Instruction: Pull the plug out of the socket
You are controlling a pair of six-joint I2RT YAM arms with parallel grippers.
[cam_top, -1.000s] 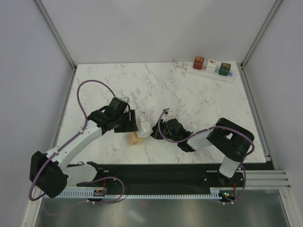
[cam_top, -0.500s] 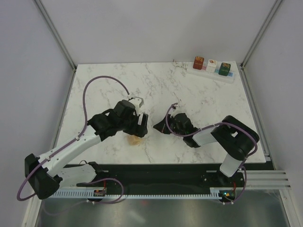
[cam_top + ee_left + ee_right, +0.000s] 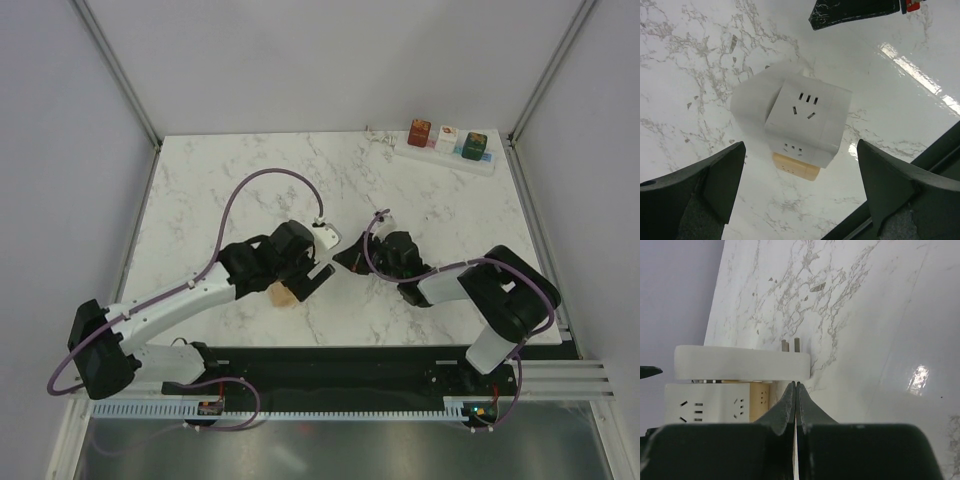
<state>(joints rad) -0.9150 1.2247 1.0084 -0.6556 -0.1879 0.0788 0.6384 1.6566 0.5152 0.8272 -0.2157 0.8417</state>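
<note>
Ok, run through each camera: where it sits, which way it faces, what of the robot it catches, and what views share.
Top external: fixed above and behind the bases, looking down on the table; left arm and right arm in full, power strip far right.
Left wrist: on the left arm, looking down at a white cube adapter; its open fingers flank it.
Right wrist: on the right arm, skimming the tabletop toward that cube past its shut fingers.
Shared: both wrists see the cube and tan block.

The socket [image 3: 447,153], a long white strip, lies aslant at the bench's [image 3: 220,190] far right corner, carrying three cube plugs [image 3: 446,138]: brown, white, green. Well apart, near the front edge, a white cube plug [image 3: 807,122] lies free, its slotted faces showing, touching a tan block [image 3: 796,169].
</note>
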